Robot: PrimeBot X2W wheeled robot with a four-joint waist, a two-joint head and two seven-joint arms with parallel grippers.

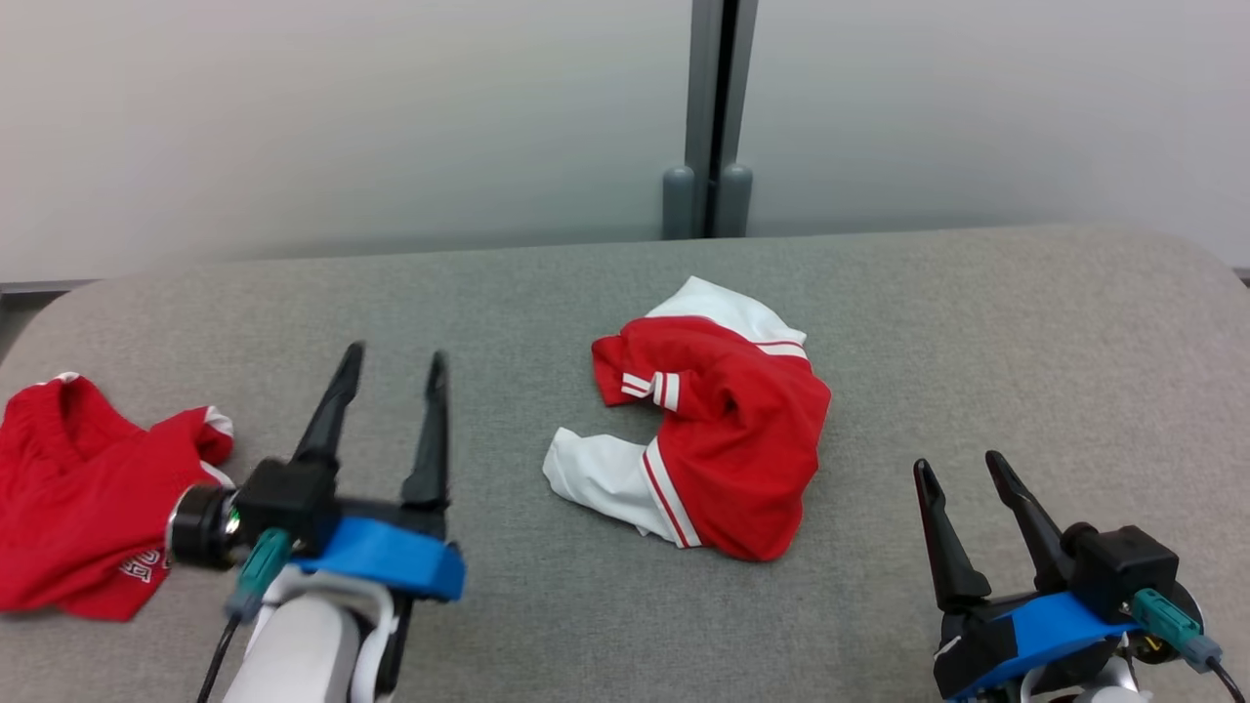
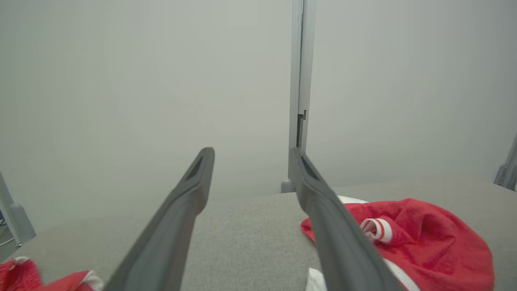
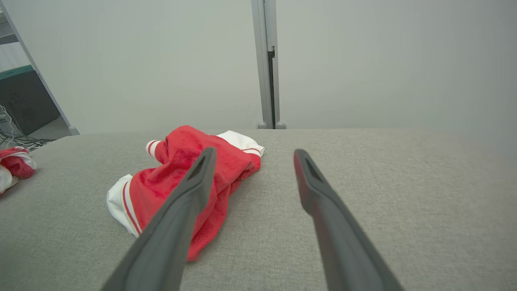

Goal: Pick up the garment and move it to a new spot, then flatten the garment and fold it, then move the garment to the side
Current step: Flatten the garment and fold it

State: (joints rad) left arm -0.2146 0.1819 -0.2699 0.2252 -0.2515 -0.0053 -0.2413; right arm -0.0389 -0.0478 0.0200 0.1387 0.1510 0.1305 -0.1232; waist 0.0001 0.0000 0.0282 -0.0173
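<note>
Evidently nothing is done yet: the garment point(image 1: 718, 430) lies crumpled on the tabletop point(image 1: 977, 322), untouched. The left gripper point(image 1: 396, 353) and right gripper point(image 1: 957, 462) stand wide open, empty. Pickup, flattening, folding and side placement remain.

garment point(image 1: 728, 430) | red-and-white | crumpled heap | mid-table point(image 1: 547, 625)

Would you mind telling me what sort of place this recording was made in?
Likely a lab or office test bay: a grey fabric-covered table backed by plain partition panels, with a dark cabinet and loose cables beyond them.
</note>
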